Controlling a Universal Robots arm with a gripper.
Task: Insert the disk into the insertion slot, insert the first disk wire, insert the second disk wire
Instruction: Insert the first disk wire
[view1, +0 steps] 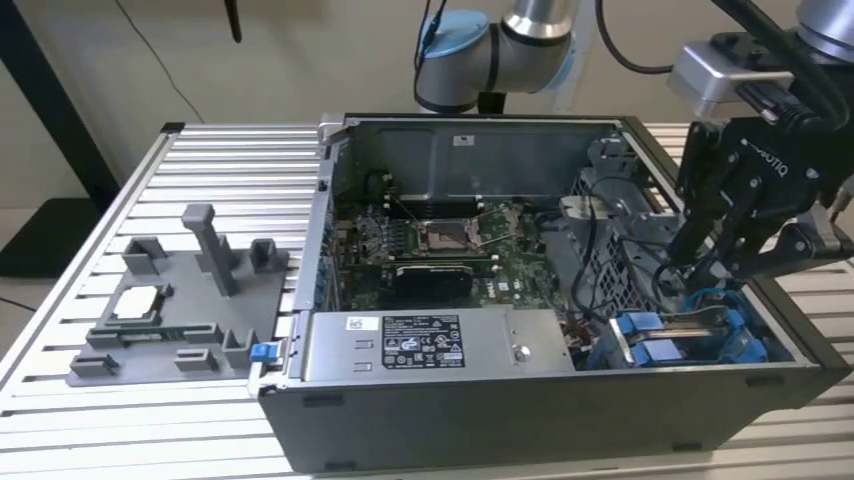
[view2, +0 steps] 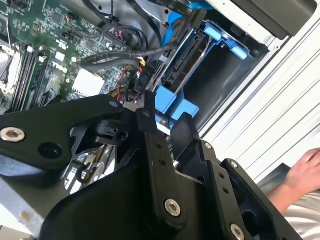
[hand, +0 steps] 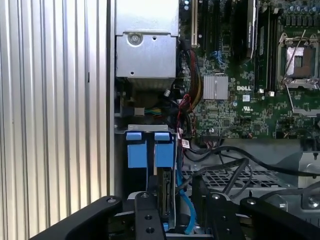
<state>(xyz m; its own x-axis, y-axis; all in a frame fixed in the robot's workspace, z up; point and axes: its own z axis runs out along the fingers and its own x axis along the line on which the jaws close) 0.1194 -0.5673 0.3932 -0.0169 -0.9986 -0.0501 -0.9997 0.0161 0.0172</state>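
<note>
Hovering pincer (view1: 714, 262), disk (view1: 657, 350) close beneath

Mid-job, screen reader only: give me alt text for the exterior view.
The gripper hangs inside the open computer case at the exterior view's right, over the blue drive carriers. A grey parts tray sits on the slatted table at the exterior view's left.

Disk (hand: 165, 200): only a thin dark edge shows in the bay of the computer case (view1: 534, 415); the rest is hidden behind the blue tabs (hand: 136, 152).
Gripper (view1: 714, 265): its tip is lost among the cables (view2: 120, 60) inside the case; what it touches is unclear.
Cable ends: hidden beside the disk.
Hand (view2: 307, 172): outside the case, cut off by the picture's edge.
</note>
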